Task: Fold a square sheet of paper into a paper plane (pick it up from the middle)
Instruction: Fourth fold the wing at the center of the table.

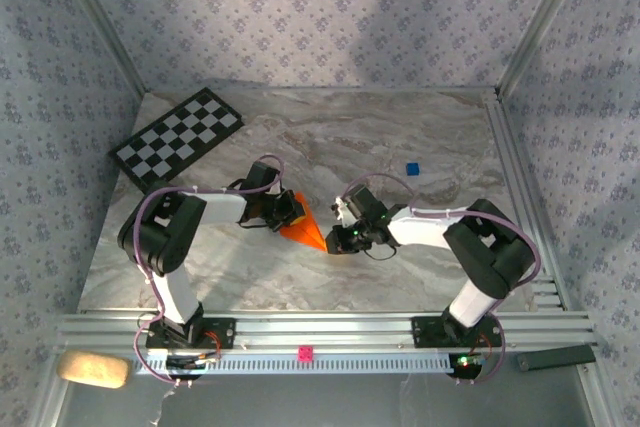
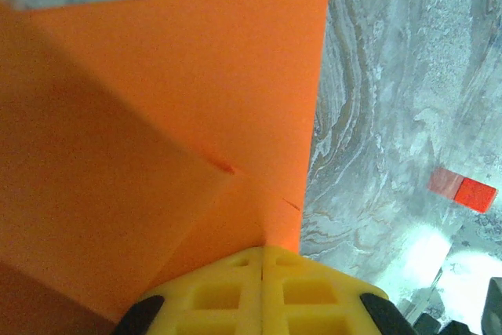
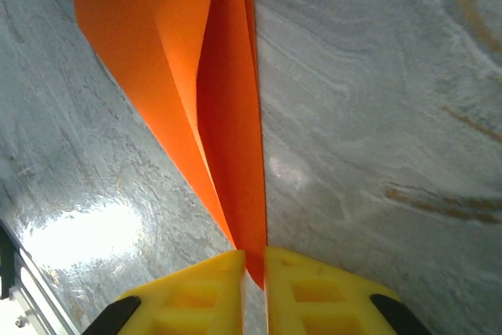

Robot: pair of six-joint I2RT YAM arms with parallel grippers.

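Right gripper (image 3: 252,256) reaches around the pointed near-right tip of the paper plane (image 1: 303,227). Left gripper (image 2: 263,253), fingers pressed together, clamps its wide far-left end. The long axis runs straight between them, mid table (image 1: 430,137), one end per arm.

You have two arms at one table (image 1: 400,277), a left arm (image 1: 165,232) and a right arm (image 1: 485,247). They carry two grippers, a left gripper (image 1: 288,213) and a right gripper (image 1: 336,239), each with two yellow fingers (image 3: 196,296). Count one sheet of orange paper (image 1: 305,230), one checkerboard (image 1: 177,137), one small blue cube (image 1: 411,168), plus one pink tag (image 1: 305,352), one tan pad (image 1: 93,368) and one black bar (image 1: 555,357).
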